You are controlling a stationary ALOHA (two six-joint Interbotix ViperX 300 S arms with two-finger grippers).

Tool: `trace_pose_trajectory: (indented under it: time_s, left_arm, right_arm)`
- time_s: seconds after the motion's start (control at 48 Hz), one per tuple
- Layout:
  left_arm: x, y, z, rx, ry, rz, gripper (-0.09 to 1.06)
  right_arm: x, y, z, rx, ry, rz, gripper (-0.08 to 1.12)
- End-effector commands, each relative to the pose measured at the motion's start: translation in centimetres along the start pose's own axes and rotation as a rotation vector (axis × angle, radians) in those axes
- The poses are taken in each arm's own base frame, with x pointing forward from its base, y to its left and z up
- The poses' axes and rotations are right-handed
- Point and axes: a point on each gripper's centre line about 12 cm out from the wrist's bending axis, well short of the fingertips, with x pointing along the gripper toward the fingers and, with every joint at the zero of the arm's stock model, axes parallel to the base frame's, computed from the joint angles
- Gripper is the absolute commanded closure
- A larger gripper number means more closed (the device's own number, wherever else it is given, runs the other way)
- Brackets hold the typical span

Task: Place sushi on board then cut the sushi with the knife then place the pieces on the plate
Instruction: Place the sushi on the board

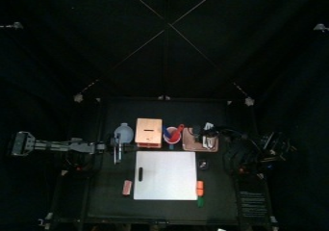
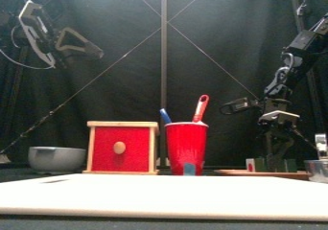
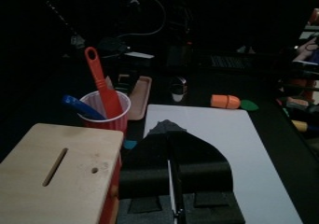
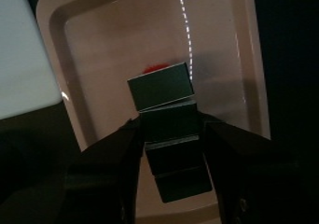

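Observation:
The dark green sushi roll [image 4: 167,105] lies on the pink tray [image 4: 100,41], and my right gripper [image 4: 170,139] is shut on it, one jaw on each side. In the top view that gripper [image 1: 213,139] is over the tray [image 1: 197,142] at the back right. The white cutting board [image 1: 167,175] lies bare at the table's middle. A red cup [image 2: 187,148] holds a blue knife [image 2: 166,116] and a red knife [image 2: 201,107]. My left gripper [image 1: 115,151] hangs shut and empty left of the board, raised high [image 2: 71,40].
A wooden box with a red drawer front [image 2: 122,148] stands left of the cup, a blue-grey bowl [image 2: 57,158] further left. A pink toy [image 1: 127,186] lies left of the board; an orange and a green toy [image 1: 201,189] lie at its right.

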Motion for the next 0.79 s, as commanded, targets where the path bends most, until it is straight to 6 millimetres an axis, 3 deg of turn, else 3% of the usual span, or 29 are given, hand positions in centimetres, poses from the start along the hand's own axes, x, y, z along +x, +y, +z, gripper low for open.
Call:
trace_pose_trajectory:
  time_s: [0.021, 0.333, 0.792]
  left_arm:
    - [0.2, 0.1, 0.5, -0.006, -0.018, 0.005, 0.99]
    - [0.1, 0.1, 0.3, -0.007, -0.012, 0.008, 0.99]
    - [0.0, 0.5, 0.1, -0.010, -0.004, 0.024, 0.99]
  right_arm:
    - [-1.9, 0.0, 1.7, 0.035, -0.062, 0.010, 0.42]
    - [-4.1, 1.9, 2.7, 0.166, -0.080, 0.080, 0.42]
    - [-6.2, 8.5, 5.7, 0.440, -0.166, 0.180, 0.42]
